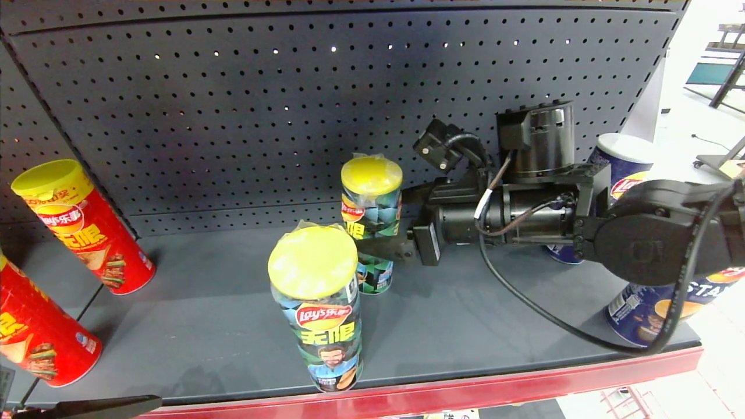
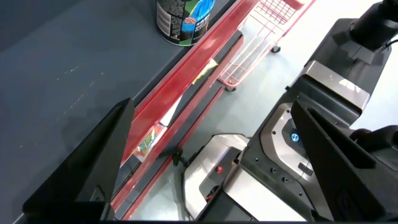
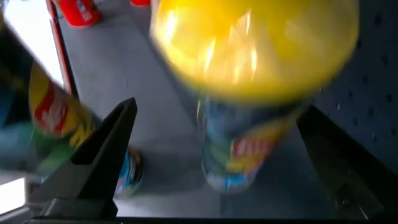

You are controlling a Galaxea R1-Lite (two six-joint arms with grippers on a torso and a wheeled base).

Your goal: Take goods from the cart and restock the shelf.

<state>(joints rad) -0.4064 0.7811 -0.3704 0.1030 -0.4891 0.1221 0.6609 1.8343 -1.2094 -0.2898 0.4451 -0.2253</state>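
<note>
Right tool (image 1: 381,220) straddles a green crisp canister (image 1: 371,192) standing upright toward the back of the shelf (image 1: 204,302). Its fingers are spread to either side, with a gap showing beside the canister's body, so nothing is clamped. The shelf is dark grey with a red front lip (image 1: 465,391) and a perforated back panel (image 1: 262,116), and its stock stands upright. Two red canisters (image 1: 81,227) are at the left and two blue canisters (image 1: 625,160) at the right, partly hidden behind the arm. A second green canister (image 1: 319,308) stands near the front edge. Both green canisters wear yellow lids under clear film and a green-and-blue printed wrap. Left tool (image 2: 212,109) hangs released and empty just off the lip, with a pink wire cart (image 2: 261,37) on the floor beyond.
</note>
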